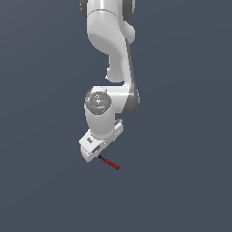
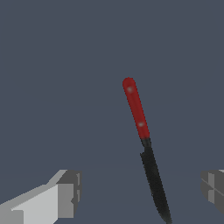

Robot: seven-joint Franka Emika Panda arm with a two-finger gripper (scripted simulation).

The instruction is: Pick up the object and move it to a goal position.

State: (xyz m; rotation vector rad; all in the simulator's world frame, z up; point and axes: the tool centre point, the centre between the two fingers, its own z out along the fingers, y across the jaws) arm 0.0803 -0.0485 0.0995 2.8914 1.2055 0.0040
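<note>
The gripper (image 2: 140,188) stood spread around the tool (image 2: 144,144) at lower centre of the exterior view — best centred over its black half before pinching.

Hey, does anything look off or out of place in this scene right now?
Nothing stands out. The red and black tool lies flat on the plain grey surface, intact. The gripper hangs over its black end with the jaws open, one on each side; the red handle sticks out beyond them. Nothing is spilled or damaged.

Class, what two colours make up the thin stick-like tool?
The tool is half red, half black, clearest in the wrist view.
</note>
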